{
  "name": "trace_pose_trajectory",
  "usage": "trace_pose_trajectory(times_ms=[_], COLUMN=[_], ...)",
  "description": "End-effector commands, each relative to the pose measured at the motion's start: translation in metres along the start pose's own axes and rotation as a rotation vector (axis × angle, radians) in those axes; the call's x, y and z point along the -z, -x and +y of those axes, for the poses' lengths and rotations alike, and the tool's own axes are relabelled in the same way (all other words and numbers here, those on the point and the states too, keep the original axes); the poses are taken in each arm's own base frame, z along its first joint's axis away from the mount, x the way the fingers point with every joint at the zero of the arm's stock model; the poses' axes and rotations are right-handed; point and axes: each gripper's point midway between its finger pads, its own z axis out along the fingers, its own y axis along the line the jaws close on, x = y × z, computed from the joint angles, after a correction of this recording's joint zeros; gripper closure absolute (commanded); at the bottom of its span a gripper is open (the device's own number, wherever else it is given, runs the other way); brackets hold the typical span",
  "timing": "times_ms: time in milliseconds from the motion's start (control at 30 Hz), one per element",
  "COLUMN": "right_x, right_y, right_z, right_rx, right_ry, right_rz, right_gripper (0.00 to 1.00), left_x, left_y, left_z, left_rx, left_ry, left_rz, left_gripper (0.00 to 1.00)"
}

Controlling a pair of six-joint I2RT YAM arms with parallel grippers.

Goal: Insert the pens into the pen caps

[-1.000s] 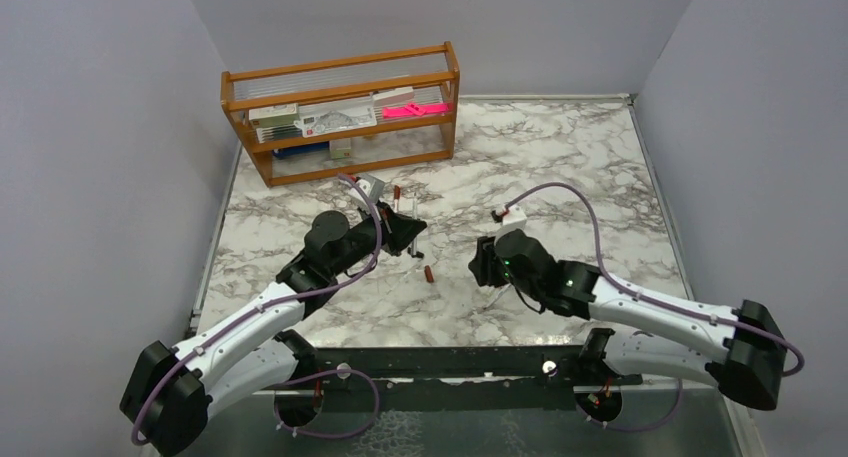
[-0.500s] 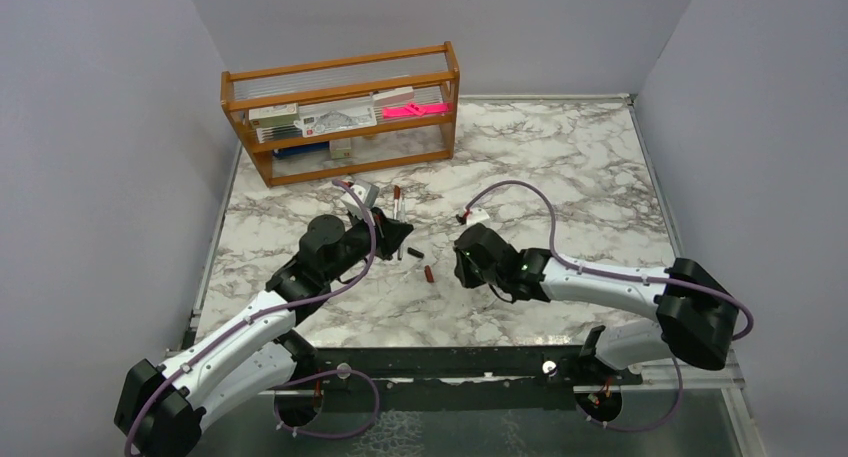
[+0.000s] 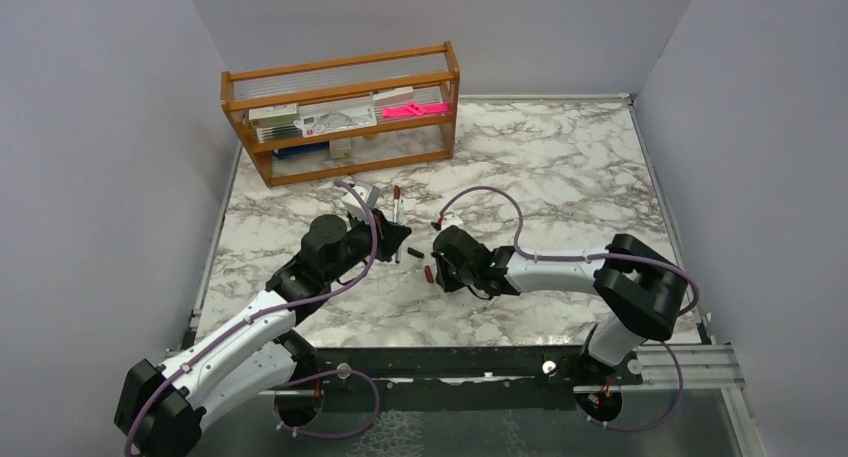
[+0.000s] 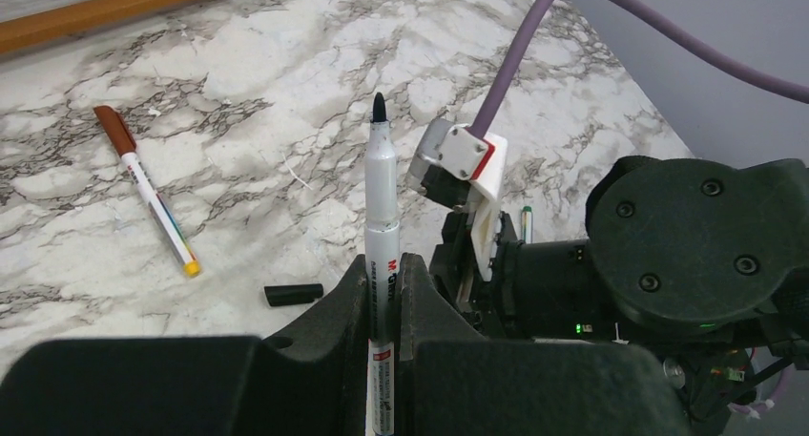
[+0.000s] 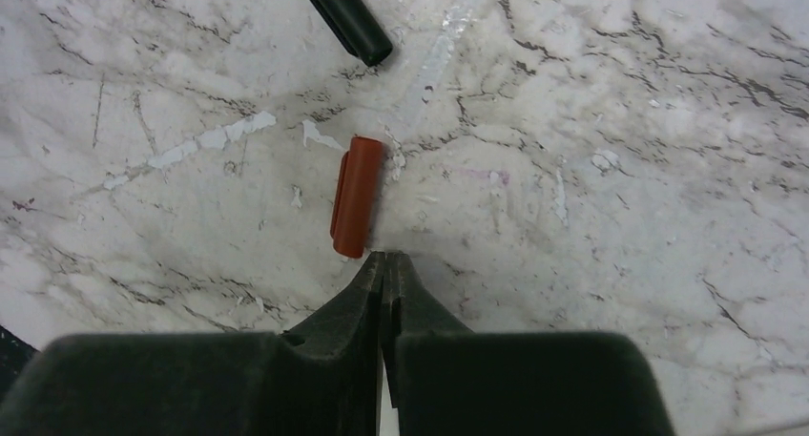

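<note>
My left gripper (image 4: 383, 262) is shut on a white pen (image 4: 381, 178) whose bare black tip points away from the wrist; in the top view it (image 3: 400, 239) hovers mid-table. My right gripper (image 5: 386, 259) is shut with nothing between its fingers. Its tips sit just beside the near end of a red-brown pen cap (image 5: 358, 196) lying on the marble. A black pen cap (image 5: 345, 16) lies farther off, also seen at the black pen cap (image 4: 293, 294). Another pen (image 4: 148, 188) with a brown cap on lies flat to the left. In the top view the right gripper (image 3: 432, 267) faces the left one.
A wooden shelf (image 3: 340, 112) with boxed stationery and a pink flat item (image 3: 413, 108) stands at the back left. The right arm's wrist and purple cable (image 4: 534, 64) are close to the held pen. Grey walls enclose the marble table (image 3: 560, 167).
The right arm has swung left to the red-brown cap and its jaws have shut. The left arm shifted slightly early on, then held still with the pen.
</note>
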Motion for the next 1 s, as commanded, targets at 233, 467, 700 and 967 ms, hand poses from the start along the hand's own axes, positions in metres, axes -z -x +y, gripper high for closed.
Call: trace_pose_trajectory(times_ms=[233, 467, 700, 967], right_x=[-0.02, -0.032, -0.029, -0.003], right_y=[0.008, 0.018, 0.041, 0.056], right_z=[0.035, 0.042, 0.049, 0.056], right_rx=[0.003, 0.005, 0.053, 0.189], right_ry=[0.118, 0.107, 0.104, 0.131], right_rz=[-0.006, -0.015, -0.07, -0.162], right_gripper=[0.98, 0.98, 0.98, 0.72], left_x=[0.005, 0.005, 0.006, 0.007], left_y=[0.016, 0.014, 0.013, 0.014], left_z=[0.001, 0.002, 0.004, 0.002], left_rx=[-0.021, -0.021, -0.021, -0.021], left_ry=[0.026, 0.031, 0.038, 0.028], left_rz=[-0.045, -0.037, -0.034, -0.043], left_gripper=[1.0, 1.0, 1.0, 1.0])
